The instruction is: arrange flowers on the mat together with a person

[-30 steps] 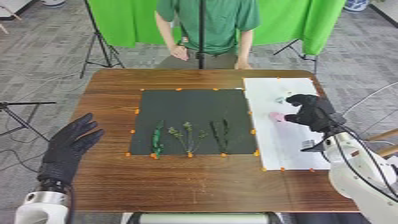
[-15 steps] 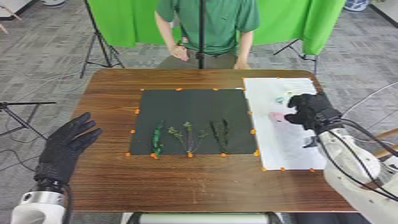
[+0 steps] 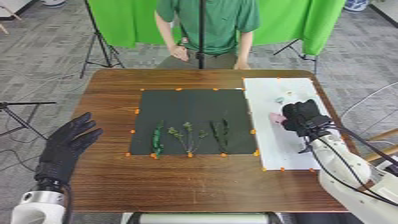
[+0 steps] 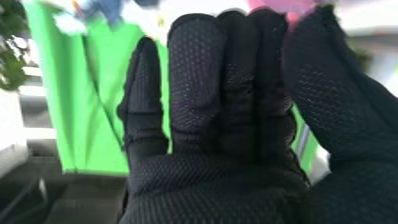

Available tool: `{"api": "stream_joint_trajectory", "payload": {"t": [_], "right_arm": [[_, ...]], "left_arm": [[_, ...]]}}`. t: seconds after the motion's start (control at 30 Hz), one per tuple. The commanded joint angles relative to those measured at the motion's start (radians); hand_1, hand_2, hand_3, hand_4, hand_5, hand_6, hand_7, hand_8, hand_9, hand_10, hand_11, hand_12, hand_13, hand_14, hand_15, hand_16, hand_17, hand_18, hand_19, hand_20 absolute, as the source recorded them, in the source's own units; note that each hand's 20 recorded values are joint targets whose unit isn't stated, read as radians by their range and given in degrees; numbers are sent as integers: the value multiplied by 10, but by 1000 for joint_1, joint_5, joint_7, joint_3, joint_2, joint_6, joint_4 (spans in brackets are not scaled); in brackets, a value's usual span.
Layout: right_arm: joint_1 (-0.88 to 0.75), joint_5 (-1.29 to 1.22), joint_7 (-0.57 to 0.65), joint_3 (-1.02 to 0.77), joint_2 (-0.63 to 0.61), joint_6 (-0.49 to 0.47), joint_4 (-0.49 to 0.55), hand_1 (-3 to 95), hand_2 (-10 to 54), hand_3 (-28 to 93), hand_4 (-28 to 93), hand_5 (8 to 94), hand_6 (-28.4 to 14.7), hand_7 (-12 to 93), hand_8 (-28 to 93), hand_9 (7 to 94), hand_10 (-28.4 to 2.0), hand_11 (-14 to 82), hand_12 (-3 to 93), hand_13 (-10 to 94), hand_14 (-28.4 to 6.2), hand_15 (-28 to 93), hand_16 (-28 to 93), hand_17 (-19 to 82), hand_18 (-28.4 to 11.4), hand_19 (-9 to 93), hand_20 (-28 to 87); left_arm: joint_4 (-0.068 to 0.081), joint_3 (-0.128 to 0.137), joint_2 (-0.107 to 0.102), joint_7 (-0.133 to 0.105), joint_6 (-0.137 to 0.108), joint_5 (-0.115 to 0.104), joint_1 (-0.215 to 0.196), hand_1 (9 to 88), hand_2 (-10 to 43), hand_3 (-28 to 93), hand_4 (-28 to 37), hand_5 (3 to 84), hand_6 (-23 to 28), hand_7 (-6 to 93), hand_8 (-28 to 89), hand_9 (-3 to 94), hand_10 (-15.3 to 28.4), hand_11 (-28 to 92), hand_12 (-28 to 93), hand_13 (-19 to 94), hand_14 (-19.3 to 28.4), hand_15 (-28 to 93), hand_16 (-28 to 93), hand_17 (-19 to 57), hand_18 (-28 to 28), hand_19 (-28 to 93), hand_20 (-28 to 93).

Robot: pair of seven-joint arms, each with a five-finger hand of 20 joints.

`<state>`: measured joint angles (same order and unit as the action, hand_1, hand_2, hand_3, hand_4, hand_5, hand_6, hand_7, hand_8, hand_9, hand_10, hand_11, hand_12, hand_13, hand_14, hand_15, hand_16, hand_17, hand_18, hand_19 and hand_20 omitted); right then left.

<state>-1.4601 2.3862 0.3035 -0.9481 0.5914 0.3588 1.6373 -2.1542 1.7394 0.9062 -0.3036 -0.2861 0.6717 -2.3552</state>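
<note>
My right hand [image 3: 305, 119] is over the white sheet, beside the pink flower [image 3: 277, 118]. The fingers of this hand [image 4: 222, 100] are closing in the right wrist view, where the pink flower [image 4: 282, 5] appears beyond the fingertips; whether they touch is unclear. Farther up the sheet are small pale flowers [image 3: 285, 97]. On the dark mat [image 3: 191, 107], a green leafy stem [image 3: 158, 140], a branching sprig [image 3: 188, 136] and a dark pair of stems [image 3: 219, 135] stand side by side along the near half. My left hand [image 3: 69, 142] is open left of the mat.
The white sheet [image 3: 263, 90] covers the table's right side, next to the mat. Orange markers line both. A person in green sits beyond the far table edge [image 3: 142, 73]. Tripods stand on the floor around the table.
My right hand has shifted slightly left and nearer the robot over the sheet, uncovering more of the pale flowers. The left hand and the mat's stems have kept their places.
</note>
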Motion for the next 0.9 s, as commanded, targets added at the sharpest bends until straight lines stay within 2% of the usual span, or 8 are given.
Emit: {"api": "stream_joint_trajectory", "payload": {"t": [0.03,0.13,0.3,0.4,0.47,0.57,0.77,0.9], "right_arm": [[21,28,-34,12,-2,95,21,456,-91,779,-283,681,50,541,-24,765,-64,331,521,699,-53,636,267,285,-146,659,381],[37,11,-47,21,1,106,52,456,-95,795,-283,690,47,540,-30,773,-72,351,506,700,-56,645,269,285,-147,661,388],[213,-6,-109,182,46,132,66,458,-95,798,-283,693,43,539,-31,775,-73,345,518,697,-60,651,272,285,-148,662,390],[357,-31,-166,321,98,168,57,458,-95,802,-283,695,41,536,-35,776,-73,341,523,695,-60,652,273,285,-148,661,390],[451,-52,-220,402,152,176,35,454,-95,812,-283,696,40,536,-41,777,-73,327,536,693,-60,652,275,284,-147,660,390],[570,-70,-273,508,239,191,-5,451,-95,820,-283,696,37,537,-47,779,-71,304,553,688,-61,649,275,282,-148,660,392],[729,-107,-338,673,353,229,-28,448,-95,826,-283,696,34,537,-50,779,-70,299,552,687,-61,645,282,282,-148,659,393],[787,-113,-380,751,404,215,-33,448,-95,823,-283,696,35,538,-53,781,-70,300,552,688,-60,645,283,282,-148,659,393]], "left_arm": [[-1,11,-6,12,7,-1,-16,286,35,695,-251,403,41,169,-84,334,138,275,140,323,175,343,-15,-26,232,502,50],[-7,29,-9,20,9,3,-35,285,35,694,-251,403,41,170,-84,334,138,275,140,322,176,343,-15,-26,232,502,50],[-34,107,-5,23,-12,-1,-127,284,35,696,-251,403,41,172,-84,334,138,276,140,322,176,344,-16,-26,232,502,49],[-43,148,-7,16,-37,-3,-163,284,35,696,-251,403,42,170,-85,334,138,276,140,322,176,344,-16,-26,232,502,49],[-48,171,-9,16,-38,-4,-179,284,35,696,-251,402,41,170,-84,334,138,276,140,322,176,344,-16,-26,232,502,49],[-48,178,-12,15,-40,-4,-177,284,34,697,-251,402,42,169,-84,333,138,276,140,323,175,344,-17,-26,232,502,49],[-46,159,-17,18,-43,-3,-165,284,35,696,-252,402,41,171,-84,333,138,277,140,322,174,343,-17,-26,232,502,49],[-47,152,-19,17,-48,-4,-171,284,35,696,-252,403,41,171,-84,333,137,278,140,323,174,343,-17,-26,232,503,49]]}}
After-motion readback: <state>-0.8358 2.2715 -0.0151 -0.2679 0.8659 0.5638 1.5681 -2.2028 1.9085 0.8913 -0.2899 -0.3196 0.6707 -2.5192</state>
